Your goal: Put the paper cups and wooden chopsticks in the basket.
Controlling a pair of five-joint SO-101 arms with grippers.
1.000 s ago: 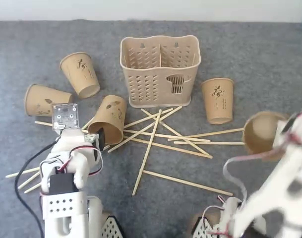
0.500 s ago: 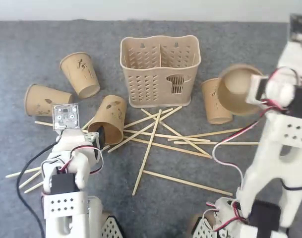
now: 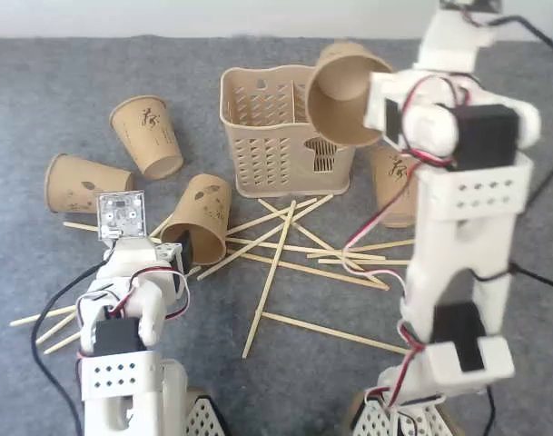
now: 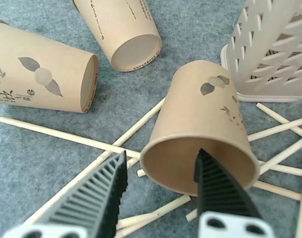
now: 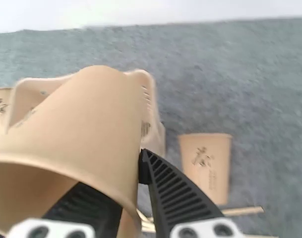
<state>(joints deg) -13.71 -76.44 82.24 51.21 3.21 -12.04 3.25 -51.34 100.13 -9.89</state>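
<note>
With right gripper [image 3: 376,104] clamped on a cup [image 3: 340,86] tilted over the basket [image 3: 258,136] at 12 o'clock, and left gripper [image 4: 162,158] apart at another cup's [image 4: 200,109] mouth at 9, could snag the divider and tumble outside if released crooked.

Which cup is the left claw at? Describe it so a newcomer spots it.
Start at the basket at the back of the grey mat. Off its front corner on the left arm's side, one paper cup lies on its side, mouth toward the left claw. Unlike the two cups farther left, it rests on crossed chopsticks.
</note>
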